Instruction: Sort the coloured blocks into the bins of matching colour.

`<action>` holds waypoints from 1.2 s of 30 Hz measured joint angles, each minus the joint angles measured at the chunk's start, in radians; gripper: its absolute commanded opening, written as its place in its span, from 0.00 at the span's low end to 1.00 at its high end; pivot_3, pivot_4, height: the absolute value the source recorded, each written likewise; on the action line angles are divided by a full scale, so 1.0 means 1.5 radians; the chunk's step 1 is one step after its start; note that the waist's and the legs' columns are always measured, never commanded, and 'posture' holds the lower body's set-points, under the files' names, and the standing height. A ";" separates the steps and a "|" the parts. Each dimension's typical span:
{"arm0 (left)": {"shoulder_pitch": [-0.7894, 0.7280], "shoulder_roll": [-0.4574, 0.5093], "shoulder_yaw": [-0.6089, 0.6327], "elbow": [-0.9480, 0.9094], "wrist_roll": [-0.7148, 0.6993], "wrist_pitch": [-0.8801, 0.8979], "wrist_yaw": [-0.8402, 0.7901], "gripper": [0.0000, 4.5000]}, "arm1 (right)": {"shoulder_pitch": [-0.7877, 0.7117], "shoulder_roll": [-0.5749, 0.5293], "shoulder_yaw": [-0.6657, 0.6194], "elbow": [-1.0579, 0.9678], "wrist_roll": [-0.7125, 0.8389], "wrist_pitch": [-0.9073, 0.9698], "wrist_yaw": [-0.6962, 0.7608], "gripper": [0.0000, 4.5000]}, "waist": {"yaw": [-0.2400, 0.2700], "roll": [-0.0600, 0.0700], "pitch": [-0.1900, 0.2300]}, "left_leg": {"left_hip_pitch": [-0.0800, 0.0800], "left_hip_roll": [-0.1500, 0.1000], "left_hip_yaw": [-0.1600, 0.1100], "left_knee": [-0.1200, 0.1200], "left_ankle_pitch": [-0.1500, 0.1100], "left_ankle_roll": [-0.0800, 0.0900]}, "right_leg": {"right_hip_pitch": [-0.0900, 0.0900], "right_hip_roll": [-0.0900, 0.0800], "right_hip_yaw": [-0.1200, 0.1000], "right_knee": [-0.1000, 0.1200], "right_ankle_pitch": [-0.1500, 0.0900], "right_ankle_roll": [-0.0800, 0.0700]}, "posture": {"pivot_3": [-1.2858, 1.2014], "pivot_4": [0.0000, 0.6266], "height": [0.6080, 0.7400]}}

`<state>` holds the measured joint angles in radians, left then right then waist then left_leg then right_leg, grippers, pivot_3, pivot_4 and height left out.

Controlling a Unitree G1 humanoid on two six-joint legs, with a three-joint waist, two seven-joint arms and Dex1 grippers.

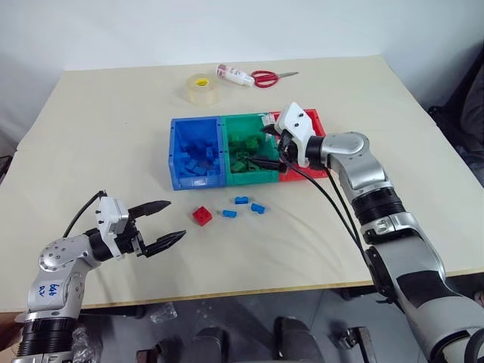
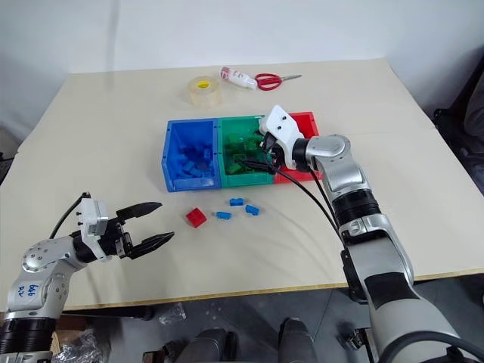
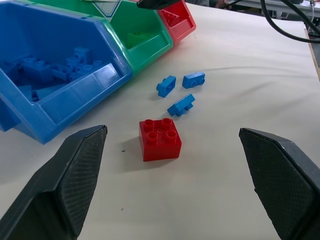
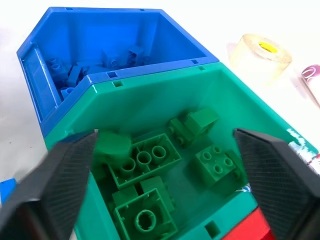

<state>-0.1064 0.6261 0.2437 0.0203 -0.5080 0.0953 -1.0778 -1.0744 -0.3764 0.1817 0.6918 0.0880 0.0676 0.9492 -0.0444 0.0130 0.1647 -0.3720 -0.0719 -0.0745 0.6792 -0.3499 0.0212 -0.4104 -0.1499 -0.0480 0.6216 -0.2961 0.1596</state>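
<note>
While my right gripper is hanging spread wide over the green bin among its green blocks, my left gripper is waiting open near the red block and three blue blocks lying on the table.

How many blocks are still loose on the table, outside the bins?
4. One red block lies in front of the blue bin. Three small blue blocks sit beside it in front of the green bin:. None looks hidden.
</note>
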 measured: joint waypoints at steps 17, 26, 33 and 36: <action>-0.014 0.004 -0.006 0.035 0.001 -0.006 -0.020 1.00 | 0.526 -0.333 -0.200 -0.514 0.224 0.251 0.211 0.99 | 0.028 0.000 0.000 | -0.001 0.000 0.002 0.002 0.000 0.000 | 0.001 0.000 0.001 -0.003 0.000 0.000 | 0.52 0.24 1.00; -0.031 0.007 -0.006 0.065 0.002 -0.008 -0.031 1.00 | 0.589 -0.362 -0.241 -0.590 0.249 0.305 0.172 0.99 | 0.029 0.000 0.000 | 0.000 0.001 0.002 0.002 0.000 0.000 | 0.002 0.000 0.001 -0.004 0.000 0.000 | 0.52 0.24 1.00; -0.051 0.000 -0.020 0.072 0.006 -0.014 -0.031 1.00 | 0.478 -0.222 -0.065 -0.570 0.194 0.314 0.096 0.99 | 0.029 -0.001 0.000 | 0.000 0.000 0.002 0.001 0.000 0.000 | 0.001 0.000 0.001 -0.003 0.000 0.000 | 0.52 0.24 1.00; -0.039 -0.002 -0.020 0.065 0.006 -0.014 -0.025 1.00 | 0.419 -0.163 -0.023 -0.497 0.159 0.282 0.073 0.99 | 0.028 -0.001 0.000 | 0.000 0.000 0.001 0.002 0.000 0.001 | 0.001 -0.001 0.001 -0.002 0.000 0.000 | 0.52 0.24 1.00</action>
<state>-0.1651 0.6224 0.2140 0.1181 -0.4992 0.0750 -1.1153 -0.4462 -0.6202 0.1470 -0.0532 0.3261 0.4908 1.0589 -0.0024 0.0117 0.1653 -0.3721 -0.0723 -0.0724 0.6820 -0.3503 0.0220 -0.4083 -0.1508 -0.0464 0.6183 -0.2960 0.1598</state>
